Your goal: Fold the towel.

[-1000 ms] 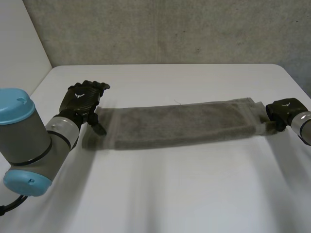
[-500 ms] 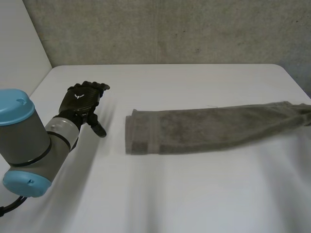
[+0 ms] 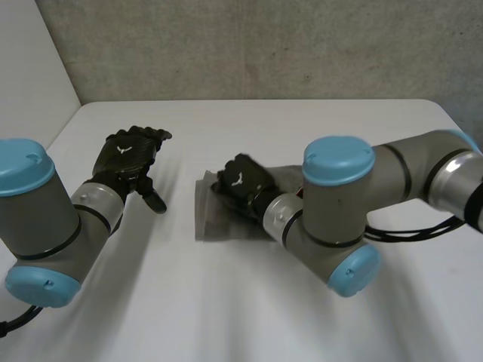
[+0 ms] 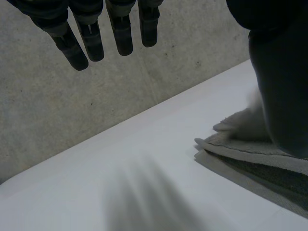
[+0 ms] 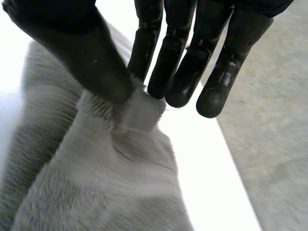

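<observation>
The grey towel (image 3: 212, 216) lies doubled over near the middle of the white table (image 3: 264, 128). My right arm reaches across it from the right. At the towel's left end my right hand (image 3: 240, 183) moves above the table, holding the upper layer's end. In the right wrist view a tuft of the towel's edge (image 5: 139, 109) is pinched between the thumb and the fingers (image 5: 169, 62). My left hand (image 3: 130, 153) hovers to the left of the towel, apart from it, with straight fingers (image 4: 91, 36) and nothing in it. The towel's layered end (image 4: 240, 154) lies beyond that palm.
A grey wall (image 3: 249, 45) runs along the table's far edge. The right hand and wrist cover most of the towel. Bare table (image 3: 189, 302) spreads in front of and behind it.
The right hand has carried the towel's right end over to its left end, so the long strip now lies doubled. The left hand has stayed where it was.
</observation>
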